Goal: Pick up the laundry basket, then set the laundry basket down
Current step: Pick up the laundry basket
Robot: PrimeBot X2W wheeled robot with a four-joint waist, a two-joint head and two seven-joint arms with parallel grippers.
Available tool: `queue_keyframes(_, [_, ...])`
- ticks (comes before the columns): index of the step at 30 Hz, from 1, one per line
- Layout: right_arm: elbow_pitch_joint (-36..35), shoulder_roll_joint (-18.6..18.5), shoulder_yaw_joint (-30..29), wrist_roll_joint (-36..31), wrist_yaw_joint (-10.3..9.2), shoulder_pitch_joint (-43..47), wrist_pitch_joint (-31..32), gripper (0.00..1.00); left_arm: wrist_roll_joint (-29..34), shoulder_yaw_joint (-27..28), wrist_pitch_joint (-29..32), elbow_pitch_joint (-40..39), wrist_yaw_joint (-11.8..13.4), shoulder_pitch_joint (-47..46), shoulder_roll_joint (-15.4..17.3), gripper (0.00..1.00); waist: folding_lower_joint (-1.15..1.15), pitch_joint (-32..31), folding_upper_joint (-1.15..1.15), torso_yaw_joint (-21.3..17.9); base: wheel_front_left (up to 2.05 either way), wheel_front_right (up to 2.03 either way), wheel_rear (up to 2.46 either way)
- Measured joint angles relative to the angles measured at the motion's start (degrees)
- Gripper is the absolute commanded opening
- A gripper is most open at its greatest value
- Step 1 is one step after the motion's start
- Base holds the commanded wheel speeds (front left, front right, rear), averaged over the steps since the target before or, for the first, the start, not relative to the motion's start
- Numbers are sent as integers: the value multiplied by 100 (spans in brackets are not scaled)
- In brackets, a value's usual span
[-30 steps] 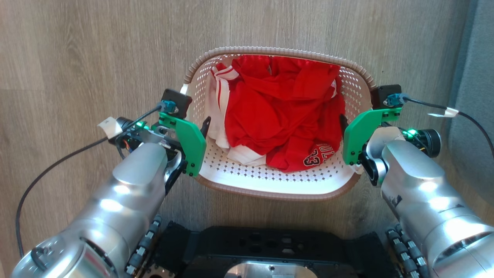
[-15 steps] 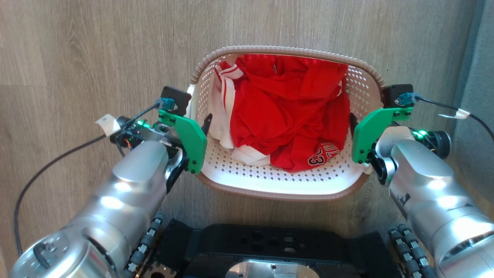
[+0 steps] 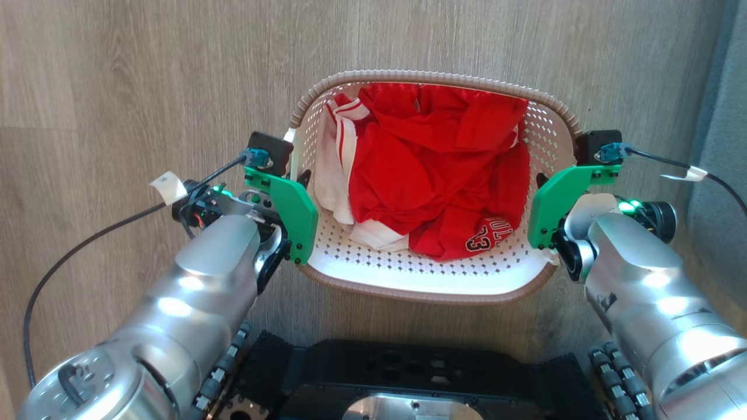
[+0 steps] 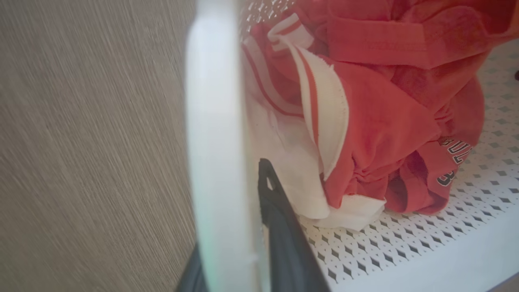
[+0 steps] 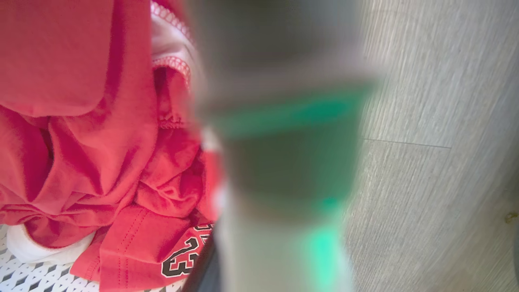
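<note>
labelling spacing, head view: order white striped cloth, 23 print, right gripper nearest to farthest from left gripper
1. white striped cloth, left side, right beside it
2. 23 print, lower right of middle
3. right gripper, far right side

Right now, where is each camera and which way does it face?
Head view: on the head, looking down at the laundry basket on the floor; both forearms, left gripper, right gripper show.
Left wrist view: on that wrist, looking along its finger, past the white handle, into the basket.
Right wrist view: on that wrist, near part blurred; floor at right.
Shared: all see the red cloth.
</note>
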Motion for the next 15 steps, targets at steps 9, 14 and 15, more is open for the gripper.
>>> queue_keyframes(9, [14,40,143,69,0,-9,67,0,-149,-229,192,-24,3,13,49,0,1,-196,0,-17,0,0,0])
queue_keyframes(14, [32,40,281,94,0,-8,327,0,-250,-363,432,-137,10,67,80,0,1,-406,0,-39,0,0,0])
queue_keyframes(15, [36,38,305,102,0,-8,396,0,-256,-370,486,-172,10,96,90,0,0,-461,0,-42,0,0,0])
